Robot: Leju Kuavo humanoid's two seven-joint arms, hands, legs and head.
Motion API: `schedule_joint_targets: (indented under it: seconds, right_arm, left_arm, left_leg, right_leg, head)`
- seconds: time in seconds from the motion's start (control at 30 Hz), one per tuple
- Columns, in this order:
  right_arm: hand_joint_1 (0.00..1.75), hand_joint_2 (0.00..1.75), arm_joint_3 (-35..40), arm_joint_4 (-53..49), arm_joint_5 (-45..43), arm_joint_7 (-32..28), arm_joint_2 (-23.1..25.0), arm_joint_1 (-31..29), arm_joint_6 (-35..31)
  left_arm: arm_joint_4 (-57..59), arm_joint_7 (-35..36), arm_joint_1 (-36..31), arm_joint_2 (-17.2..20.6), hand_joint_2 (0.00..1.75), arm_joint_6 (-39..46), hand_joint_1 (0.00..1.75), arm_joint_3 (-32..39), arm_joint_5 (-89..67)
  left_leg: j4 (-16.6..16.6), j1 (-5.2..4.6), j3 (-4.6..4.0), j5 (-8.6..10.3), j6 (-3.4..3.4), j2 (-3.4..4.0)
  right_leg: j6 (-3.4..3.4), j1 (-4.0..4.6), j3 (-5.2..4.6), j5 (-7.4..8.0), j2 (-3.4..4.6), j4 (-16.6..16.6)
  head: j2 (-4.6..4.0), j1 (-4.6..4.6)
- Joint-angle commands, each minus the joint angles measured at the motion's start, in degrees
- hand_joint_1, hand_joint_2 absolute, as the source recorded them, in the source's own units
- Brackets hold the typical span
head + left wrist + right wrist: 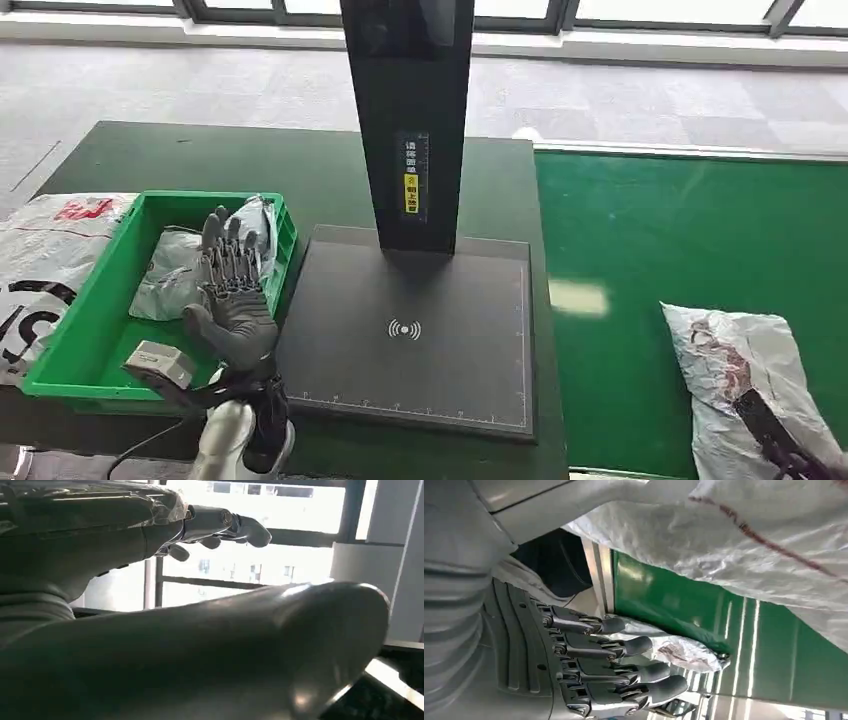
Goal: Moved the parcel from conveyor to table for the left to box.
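Note:
A white plastic parcel (pixel 735 370) with dark red print lies on the green conveyor belt (pixel 650 230) at the lower right. My right hand (pixel 785 450) is at its near end, with a dark finger lying on top of it. In the right wrist view the parcel (pixel 749 540) passes between the thumb and the fingers (pixel 614 670), which are held out nearly straight, clear of it. My left hand (pixel 232 290) is raised over the right rim of the green box (pixel 200 197), fingers apart (pixel 215 525) and holding nothing.
The green box holds grey bagged parcels (pixel 165 280). A black scanning plate (pixel 410 330) with a tall black column (pixel 410 110) lies between box and conveyor on the dark table. A white printed sack (pixel 40 250) lies left of the box.

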Motion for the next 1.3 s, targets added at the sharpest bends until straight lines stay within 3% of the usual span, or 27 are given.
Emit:
schedule_joint_targets:
  seconds: [0.03,0.17,0.33,0.5,0.8,0.83,0.87,0.93,0.97,1.03,1.07,1.13,1.17,1.2,1.27,1.3]
  right_arm:
    - [0.00,1.75,12.04,35.13,-1.98,3.59,-5.11,-14.82,-6.57]
    - [0.00,1.75,14.80,38.15,-2.86,4.88,-5.62,-15.83,-7.92]
    - [0.00,1.75,21.88,47.19,-3.37,4.00,-2.38,-21.25,-8.73]
    - [0.00,1.75,26.42,55.24,-5.64,0.07,2.19,-26.07,-10.65]
    - [0.00,1.75,27.54,55.97,-7.02,-1.51,1.67,-26.14,-9.86]
    - [0.02,1.75,28.05,55.98,-7.31,-2.37,2.13,-26.02,-9.41]
    - [1.75,1.75,28.48,55.50,-8.56,-3.79,3.09,-25.36,-9.47]
    - [1.75,1.75,29.82,53.32,-9.04,-3.42,4.35,-23.69,-9.72]
    - [1.75,1.75,30.95,50.91,-9.73,-2.93,4.72,-22.38,-9.04]
    - [1.75,1.75,31.63,48.51,-10.51,-2.81,4.89,-21.31,-8.74]
    - [1.75,1.75,32.55,45.79,-11.91,-2.97,4.70,-20.19,-8.20]
    - [1.75,1.75,34.62,42.14,-15.12,-2.74,3.74,-18.98,-8.14]
    - [1.75,1.75,35.23,40.38,-17.62,-3.60,3.48,-18.69,-9.26]
    - [1.75,1.75,35.80,39.02,-18.96,-3.65,3.19,-18.50,-9.14]
    - [1.75,1.75,36.09,33.99,-22.60,-5.03,2.93,-17.31,-9.72]
    - [1.75,1.75,36.78,30.95,-23.75,-4.68,2.61,-16.22,-8.91]
  left_arm:
    - [10.33,0.13,-5.47,0.52,0.00,-0.82,0.00,1.56,0.09]
    - [10.77,0.13,-5.74,0.59,0.00,-0.67,0.00,1.30,0.12]
    - [12.80,0.13,-6.87,0.98,0.00,0.16,0.00,0.95,0.50]
    - [13.43,0.13,-6.62,0.58,0.00,1.54,0.00,0.15,-1.08]
    - [13.58,0.13,-6.66,0.57,0.00,1.74,0.00,0.04,-1.04]
    - [13.79,0.13,-6.79,0.57,0.00,1.78,0.00,0.00,-0.99]
    - [13.97,0.13,-6.93,0.58,0.00,1.92,0.00,-0.03,-1.00]
    - [14.14,0.13,-7.07,0.57,0.00,2.26,0.00,-0.23,-1.39]
    - [14.07,0.13,-6.99,0.51,0.00,2.64,0.00,-0.31,-1.57]
    - [13.85,0.14,-6.78,0.50,0.00,2.76,0.00,-0.41,-1.45]
    - [13.50,0.13,-6.44,0.56,0.00,2.77,0.00,-0.49,-1.35]
    - [12.83,0.13,-5.94,0.55,0.00,2.80,0.00,-0.66,-1.30]
    - [12.37,0.13,-5.74,0.50,0.00,3.05,0.00,-0.65,-1.40]
    - [12.05,0.13,-5.61,0.48,0.00,3.28,0.00,-0.66,-1.51]
    - [11.37,0.13,-5.28,0.37,0.00,3.59,0.00,-0.53,-1.62]
    - [11.24,0.13,-5.20,0.39,0.00,3.57,0.00,-0.55,-1.63]
  left_leg:
    - [-0.21,0.16,0.19,0.07,-0.07,0.46]
    - [-0.20,0.13,0.13,0.12,-0.07,0.35]
    - [-0.17,0.16,0.13,0.18,-0.02,0.29]
    - [-0.22,0.27,0.22,0.19,-0.04,0.89]
    - [-0.22,0.40,0.06,0.38,-0.12,1.30]
    - [0.02,0.49,0.26,0.03,-0.11,1.62]
    - [-0.06,0.48,-0.15,0.29,-0.11,1.57]
    - [-0.07,0.49,-0.43,0.24,-0.07,1.60]
    - [0.04,0.51,-0.12,0.06,-0.04,1.72]
    - [-0.17,0.49,-0.46,0.34,-0.07,1.57]
    - [0.05,0.52,-0.13,0.10,-0.08,1.79]
    - [-0.19,0.53,-0.31,0.29,-0.18,1.73]
    - [0.18,0.66,0.08,-0.09,-0.17,2.01]
    - [0.09,0.65,-0.26,0.06,-0.20,1.91]
    - [0.31,0.64,0.37,-0.36,-0.20,2.07]
    - [0.20,0.62,-0.10,-0.15,-0.23,1.91]
  right_leg:
    - [-0.01,0.16,0.11,0.28,0.47,-0.34]
    - [-0.02,0.13,0.06,0.24,0.37,-0.26]
    - [-0.01,0.16,0.10,0.22,0.31,-0.25]
    - [-0.02,0.31,0.06,0.40,0.87,-0.25]
    - [-0.02,0.42,-0.32,0.82,1.28,-0.22]
    - [-0.06,0.48,0.08,0.60,1.55,-0.06]
    - [-0.03,0.48,-0.38,0.85,1.52,-0.10]
    - [0.00,0.49,-0.43,0.88,1.56,-0.11]
    - [-0.01,0.53,-0.10,0.73,1.65,-0.05]
    - [-0.01,0.54,-0.42,0.96,1.51,-0.21]
    - [-0.02,0.64,-0.10,0.82,1.76,-0.09]
    - [-0.03,0.69,-0.27,1.01,1.75,-0.35]
    - [-0.07,0.78,0.14,0.78,2.00,-0.11]
    - [-0.08,0.74,-0.21,0.91,1.90,-0.17]
    - [-0.13,0.74,0.39,0.54,2.06,0.01]
    - [-0.12,0.72,-0.05,0.69,1.90,-0.05]
  head:
    - [0.00,0.00]
    - [0.00,0.00]
    - [0.00,0.00]
    - [0.00,0.00]
    - [0.00,0.00]
    - [0.00,0.00]
    - [0.00,0.00]
    - [0.00,0.00]
    - [0.00,0.00]
    - [0.00,0.00]
    - [0.00,0.00]
    - [0.00,0.02]
    - [0.00,0.00]
    - [0.00,0.02]
    - [0.00,0.00]
    - [0.00,0.00]
